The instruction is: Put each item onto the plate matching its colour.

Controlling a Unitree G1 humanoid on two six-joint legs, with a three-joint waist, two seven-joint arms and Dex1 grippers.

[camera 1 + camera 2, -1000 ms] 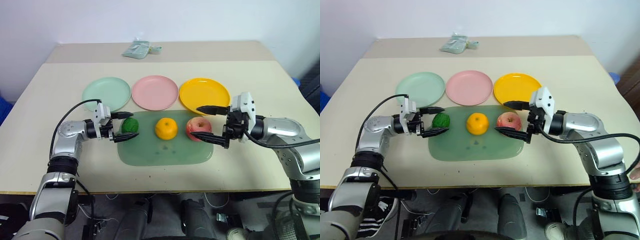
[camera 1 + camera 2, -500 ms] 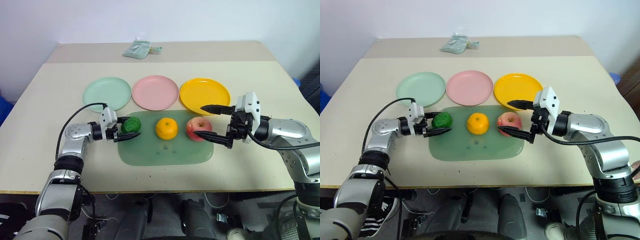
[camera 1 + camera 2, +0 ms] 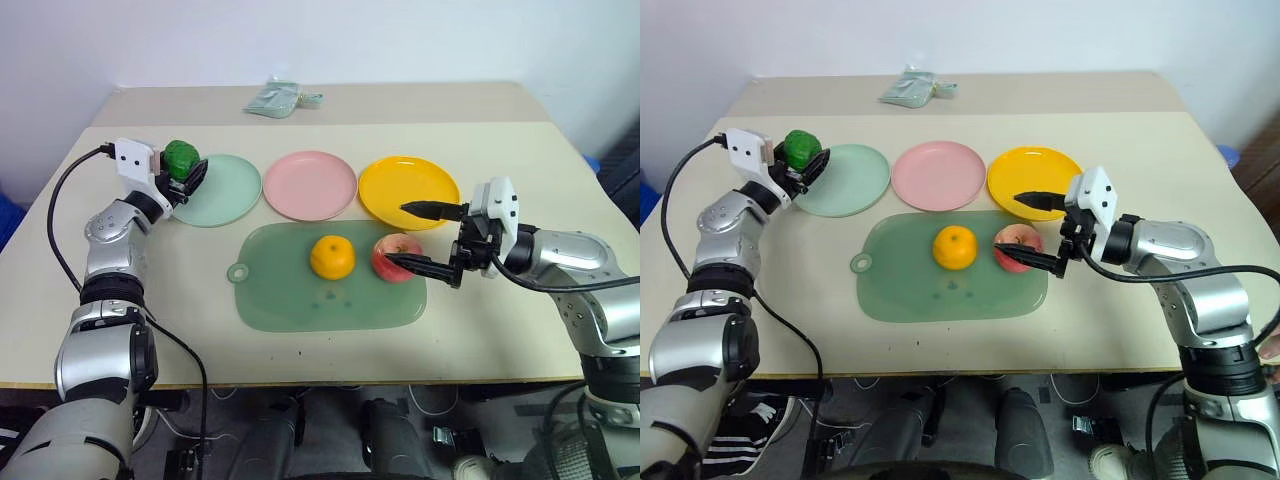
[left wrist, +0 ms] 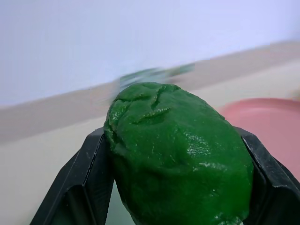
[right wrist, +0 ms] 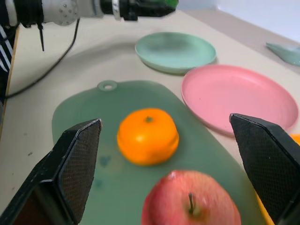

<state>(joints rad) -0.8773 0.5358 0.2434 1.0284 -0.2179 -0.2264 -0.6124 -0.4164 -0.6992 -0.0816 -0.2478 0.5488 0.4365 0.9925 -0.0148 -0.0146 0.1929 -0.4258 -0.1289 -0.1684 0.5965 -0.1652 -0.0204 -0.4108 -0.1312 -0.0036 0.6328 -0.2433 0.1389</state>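
gripping bumpy green ball (image 3: pixel 181 157), left gripper (image 3: pixel 186 170) clenched on it, raised at outer edge of mint green plate (image 3: pixel 225 190). right gripper (image 3: pixel 417 237) spread wide, fingers flanking red apple (image 3: pixel 396 258) on green mat (image 3: pixel 300 300), not touching. orange (image 3: pixel 332 257) on mat beside apple.

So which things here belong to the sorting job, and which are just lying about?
Job: green ball in left hand; orange; apple; mint plate; pink plate; yellow plate.
Lying about: green mat; packet at the table's far edge.
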